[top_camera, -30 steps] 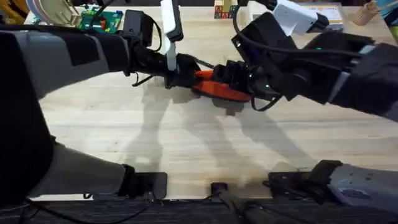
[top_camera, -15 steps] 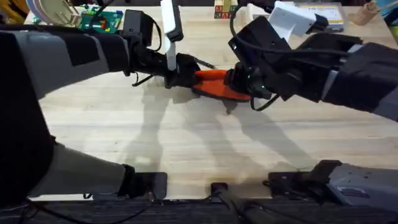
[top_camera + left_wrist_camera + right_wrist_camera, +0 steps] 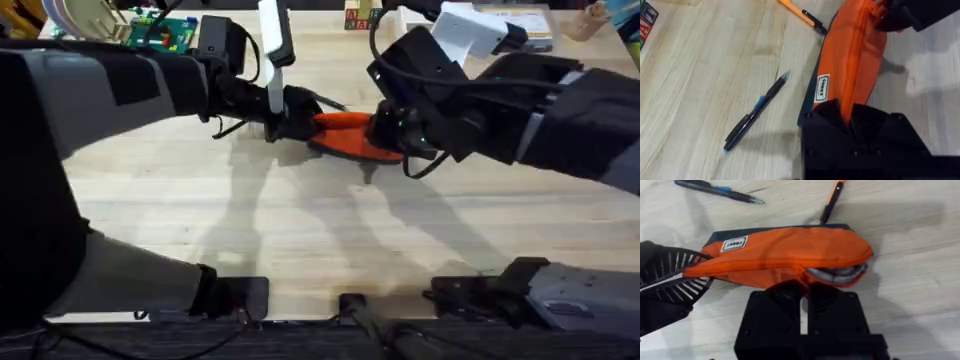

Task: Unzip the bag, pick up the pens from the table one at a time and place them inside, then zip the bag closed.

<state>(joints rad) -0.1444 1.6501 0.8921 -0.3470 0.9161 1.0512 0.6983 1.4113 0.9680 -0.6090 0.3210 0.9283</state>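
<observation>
Bag (image 3: 352, 138) orange, held upright at table (image 3: 300, 230) far centre, partly unzipped at one end. Left gripper (image 3: 847, 117) clamped on bag end; right gripper (image 3: 804, 297) pinched narrow at zipper. Dark pen (image 3: 756, 111), orange pen (image 3: 802, 15) on planks beside bag. Clutter along far edge.

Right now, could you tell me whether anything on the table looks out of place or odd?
Nothing stands out: the bag is partly unzipped, and both pens lie loose on the table beside it.
</observation>
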